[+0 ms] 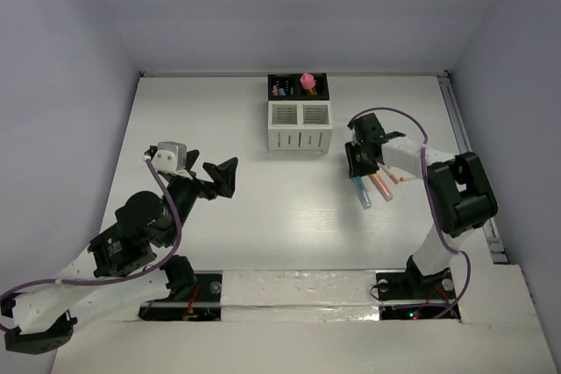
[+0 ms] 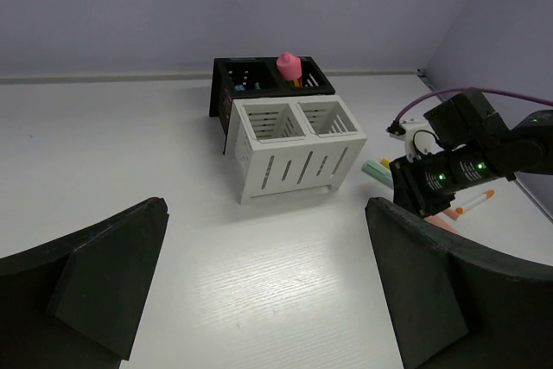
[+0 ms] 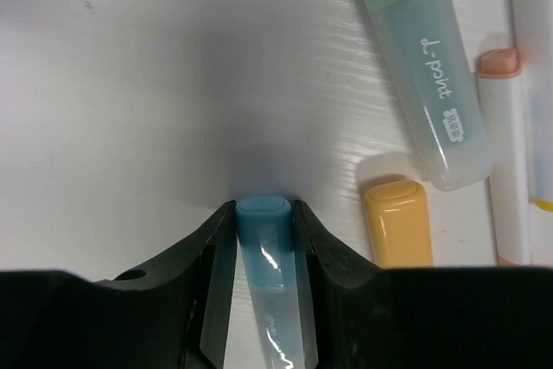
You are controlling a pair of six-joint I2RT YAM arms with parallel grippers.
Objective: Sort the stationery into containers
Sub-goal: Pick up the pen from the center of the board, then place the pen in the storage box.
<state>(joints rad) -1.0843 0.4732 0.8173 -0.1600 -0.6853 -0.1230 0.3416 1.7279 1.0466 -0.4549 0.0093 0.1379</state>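
Marker in blue (image 3: 263, 248) sits clamped between right jaws; left jaws spread wide, empty.

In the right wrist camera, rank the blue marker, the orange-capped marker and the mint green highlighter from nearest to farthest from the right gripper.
1. blue marker, clamped in the right gripper.
2. orange-capped marker, beside it at the picture's lower right.
3. mint green highlighter, up at the top right.

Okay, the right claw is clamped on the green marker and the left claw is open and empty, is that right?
Not quite. The right claw is clamped on the blue marker, not the green one; the right wrist view shows the green marker lying free beside it. The left claw is open and empty, as you said.
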